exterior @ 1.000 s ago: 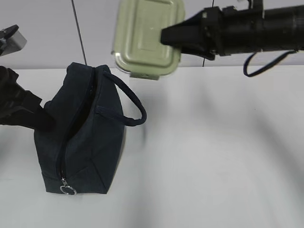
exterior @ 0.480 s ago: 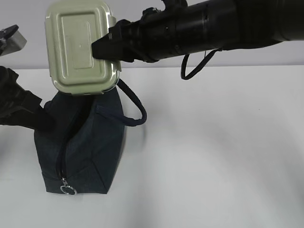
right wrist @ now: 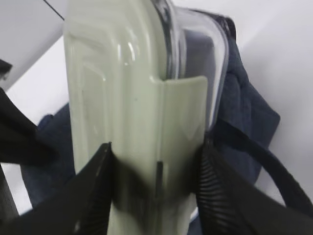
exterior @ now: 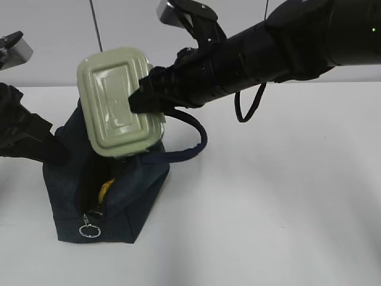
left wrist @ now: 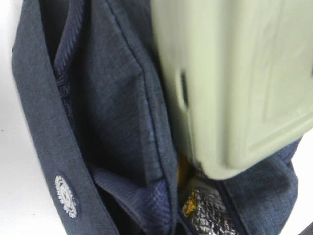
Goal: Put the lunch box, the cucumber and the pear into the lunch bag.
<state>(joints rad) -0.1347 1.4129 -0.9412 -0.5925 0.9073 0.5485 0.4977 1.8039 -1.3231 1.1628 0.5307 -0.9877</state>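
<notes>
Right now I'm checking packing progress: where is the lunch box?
In the exterior view, the lunch box is at upper left, tilted, gripped by the right gripper, its lower edge entering the open lunch bag.

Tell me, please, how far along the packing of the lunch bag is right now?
Something yellow already shows inside the open lunch bag, possibly the pear; the cucumber is not visible in any view. In hand: the right gripper clamps the lunch box, tilted at the bag's opening, its lower edge entering. The left gripper is at the bag's far side, apparently holding it. Left: lower and release the box.
</notes>
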